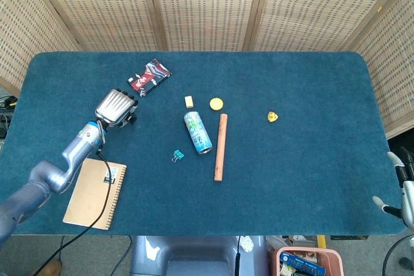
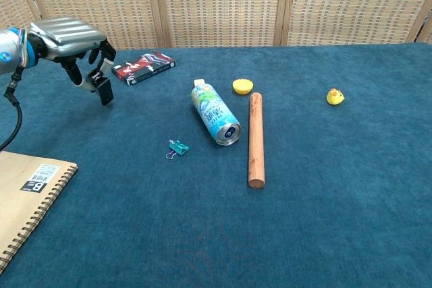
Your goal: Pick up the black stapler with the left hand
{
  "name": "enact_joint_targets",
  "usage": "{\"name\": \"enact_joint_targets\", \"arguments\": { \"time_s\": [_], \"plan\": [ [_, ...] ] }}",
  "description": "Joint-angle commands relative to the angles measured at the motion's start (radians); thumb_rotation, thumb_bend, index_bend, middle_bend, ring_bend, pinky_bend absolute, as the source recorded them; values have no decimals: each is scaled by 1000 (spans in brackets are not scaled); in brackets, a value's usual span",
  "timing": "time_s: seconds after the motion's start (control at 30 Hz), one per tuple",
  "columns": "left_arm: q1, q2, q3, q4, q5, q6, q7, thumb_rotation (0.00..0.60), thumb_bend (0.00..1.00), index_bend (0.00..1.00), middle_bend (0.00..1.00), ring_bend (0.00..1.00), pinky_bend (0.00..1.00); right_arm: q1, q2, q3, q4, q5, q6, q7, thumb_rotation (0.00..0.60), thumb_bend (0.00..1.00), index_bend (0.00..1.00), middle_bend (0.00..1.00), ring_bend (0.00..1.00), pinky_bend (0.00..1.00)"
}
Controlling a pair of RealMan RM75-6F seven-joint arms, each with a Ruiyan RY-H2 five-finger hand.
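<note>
My left hand [image 2: 66,37] holds the black stapler [image 2: 102,88] above the blue table, at the far left of the chest view. The stapler hangs tilted from under the fingers, its lower end pointing down. In the head view the left hand [image 1: 114,107] covers most of the stapler [image 1: 131,118], of which only a dark bit shows at the hand's right side. My right hand [image 1: 400,179] shows only as a sliver at the right edge of the head view, off the table.
A red and black packet [image 2: 143,67] lies just right of the left hand. A drink can [image 2: 215,114], wooden rod [image 2: 256,139], yellow cap [image 2: 243,85], teal binder clip [image 2: 177,148], yellow duck [image 2: 334,96] and white eraser [image 1: 189,101] lie mid-table. A spiral notebook [image 2: 23,197] sits front left.
</note>
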Motion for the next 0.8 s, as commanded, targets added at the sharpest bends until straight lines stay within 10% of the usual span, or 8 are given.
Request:
{"name": "enact_joint_targets", "arguments": {
  "time_s": [0.03, 0.33, 0.8],
  "plan": [
    [73, 228, 52, -323, 55, 124, 153, 600, 306, 725, 517, 470, 475, -1, 1, -3, -4, -6, 2, -2, 600, 0, 0, 0, 0, 0],
    [174, 395, 124, -587, 128, 240, 315, 600, 312, 725, 517, 471, 475, -9, 8, -10, -20, -34, 27, 1, 600, 0, 0, 0, 0, 0],
    [297, 439, 230, -553, 252, 336, 312, 600, 313, 725, 517, 471, 475, -18, 15, -15, -32, -54, 48, 5, 600, 0, 0, 0, 0, 0]
  ]
}}
